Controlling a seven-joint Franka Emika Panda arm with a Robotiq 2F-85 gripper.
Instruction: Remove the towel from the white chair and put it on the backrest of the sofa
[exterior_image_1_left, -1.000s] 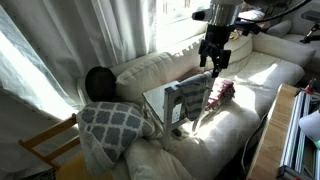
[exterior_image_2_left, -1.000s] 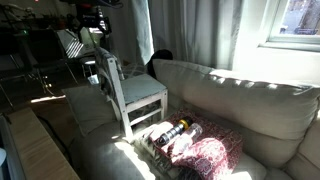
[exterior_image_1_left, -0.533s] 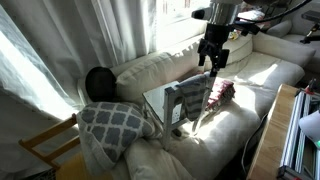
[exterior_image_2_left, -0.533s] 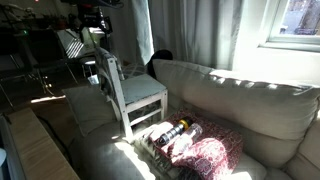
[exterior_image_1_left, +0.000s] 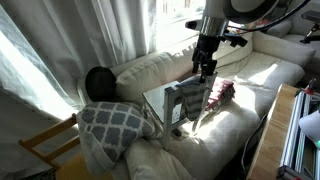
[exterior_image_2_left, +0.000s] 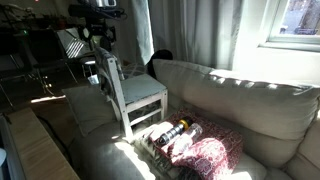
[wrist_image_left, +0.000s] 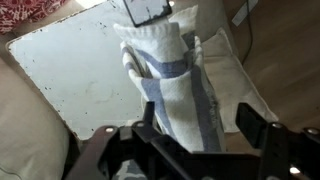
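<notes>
The white chair (exterior_image_1_left: 158, 103) stands on the seat of the cream sofa (exterior_image_1_left: 150, 68), and both show in both exterior views (exterior_image_2_left: 140, 92) (exterior_image_2_left: 240, 100). The towel (wrist_image_left: 175, 85), pale with grey-blue stripes, hangs over the chair's backrest (exterior_image_1_left: 188, 98). My gripper (wrist_image_left: 200, 128) is open just above the top of the chair back. Its two fingers stand on either side of the towel's fold without closing on it. In an exterior view the gripper (exterior_image_1_left: 205, 68) points straight down at the towel. In the wrist view the chair's flat seat (wrist_image_left: 70, 70) lies to the left.
A small pinkish item (exterior_image_1_left: 222, 92) lies on the sofa seat beside the chair. A grey cushion with a white lattice (exterior_image_1_left: 110, 125) and a yellow wooden chair (exterior_image_1_left: 50, 145) are at the sofa's end. Curtains hang behind the backrest. A bottle and red cloth (exterior_image_2_left: 185, 140) lie on the seat.
My gripper has moved down and slightly sideways from above the sofa to just over the chair back. The towel and chair have not moved.
</notes>
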